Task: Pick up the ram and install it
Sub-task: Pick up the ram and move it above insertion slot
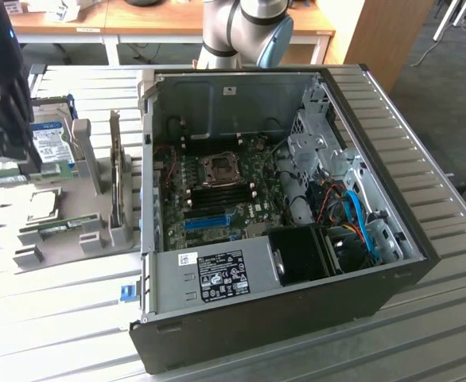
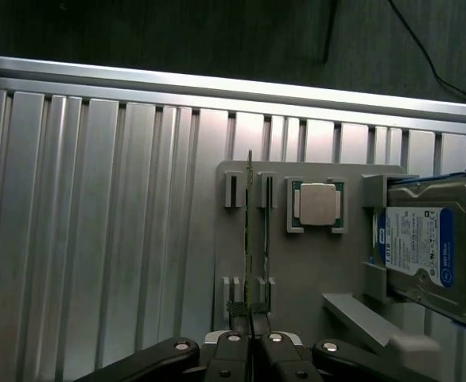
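The ram is a thin green stick seen edge-on in the wrist view, running straight out from my gripper. The gripper is shut on its near end. The stick stands raised over the grey holder plate, reaching past the plate's far edge. A second look-alike green stick sits in its slot right beside it. In the exterior view my gripper is a dark shape at the far left, over the holder. The open computer case lies in the middle, with dark memory slots on its motherboard.
The holder also carries a square silver processor and a blue-labelled hard drive. In the exterior view, upright grey brackets stand between the holder and the case wall. Everything rests on a ribbed aluminium table.
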You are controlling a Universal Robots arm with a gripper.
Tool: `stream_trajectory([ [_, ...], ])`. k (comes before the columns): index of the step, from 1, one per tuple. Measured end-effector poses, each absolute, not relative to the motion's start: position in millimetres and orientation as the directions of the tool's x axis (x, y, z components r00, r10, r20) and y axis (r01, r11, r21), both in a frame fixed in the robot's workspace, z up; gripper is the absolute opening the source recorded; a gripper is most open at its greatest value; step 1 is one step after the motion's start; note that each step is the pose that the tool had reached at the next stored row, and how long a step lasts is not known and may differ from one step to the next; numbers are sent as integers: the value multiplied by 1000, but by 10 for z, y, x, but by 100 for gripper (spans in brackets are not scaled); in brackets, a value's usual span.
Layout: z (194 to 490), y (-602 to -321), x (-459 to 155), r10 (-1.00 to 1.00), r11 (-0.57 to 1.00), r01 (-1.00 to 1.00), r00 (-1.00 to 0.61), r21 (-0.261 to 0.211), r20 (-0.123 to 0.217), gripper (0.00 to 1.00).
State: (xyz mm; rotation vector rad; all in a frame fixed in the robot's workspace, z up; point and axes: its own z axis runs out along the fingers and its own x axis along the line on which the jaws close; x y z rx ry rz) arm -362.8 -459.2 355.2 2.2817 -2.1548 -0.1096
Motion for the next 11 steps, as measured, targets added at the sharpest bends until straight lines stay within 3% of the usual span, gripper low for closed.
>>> stream_trajectory([
  [11,3879,-4592,-3628,-997,-58,-997,56,49,-50,12],
])
